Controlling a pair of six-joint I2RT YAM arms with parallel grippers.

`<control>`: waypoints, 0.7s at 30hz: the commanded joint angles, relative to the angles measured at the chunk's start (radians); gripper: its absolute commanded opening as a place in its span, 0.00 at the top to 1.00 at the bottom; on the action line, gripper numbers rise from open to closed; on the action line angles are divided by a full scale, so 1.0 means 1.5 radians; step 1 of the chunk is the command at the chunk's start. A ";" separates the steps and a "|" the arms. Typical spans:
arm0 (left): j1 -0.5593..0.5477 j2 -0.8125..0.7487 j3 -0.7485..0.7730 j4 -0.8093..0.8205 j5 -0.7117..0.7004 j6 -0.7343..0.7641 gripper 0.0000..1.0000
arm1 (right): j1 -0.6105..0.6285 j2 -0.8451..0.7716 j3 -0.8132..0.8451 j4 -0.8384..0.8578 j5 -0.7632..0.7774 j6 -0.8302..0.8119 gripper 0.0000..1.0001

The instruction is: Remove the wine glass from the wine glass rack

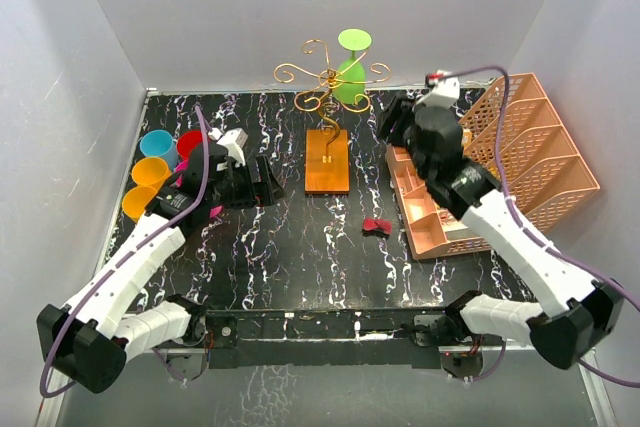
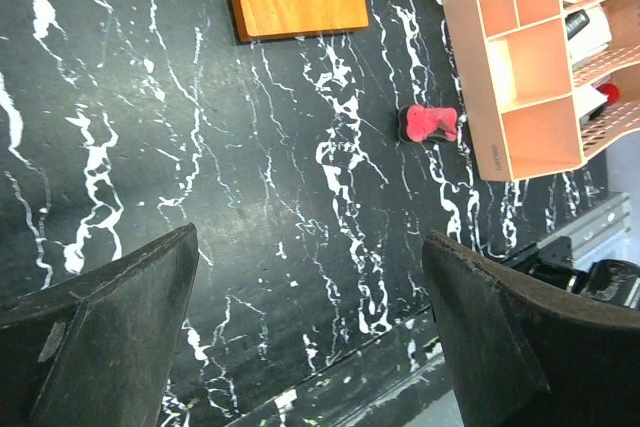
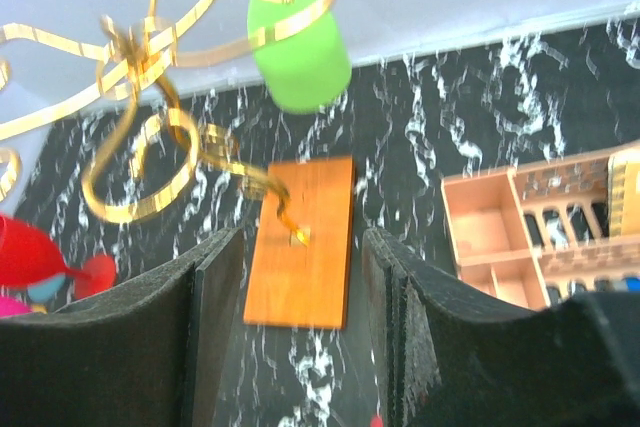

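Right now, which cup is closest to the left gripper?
The pink cup, partly hidden under the left arm; both orange cups sit farther left.

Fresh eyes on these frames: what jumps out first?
A bright green wine glass hangs upside down from the gold wire rack at the back middle of the black marbled table. The right hand is open and faces the rack, holding nothing. A peach lattice organiser fills the right side.
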 commanded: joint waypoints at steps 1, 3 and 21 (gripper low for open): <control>-0.004 -0.041 0.025 -0.019 -0.041 0.066 0.08 | -0.112 0.072 0.132 0.025 -0.118 -0.028 0.45; -0.004 -0.039 0.036 -0.023 -0.042 0.095 0.08 | -0.162 0.118 0.183 0.020 -0.211 -0.020 0.45; -0.004 -0.111 -0.079 0.042 -0.051 0.160 0.08 | -0.258 0.459 0.519 0.103 -0.450 0.025 0.44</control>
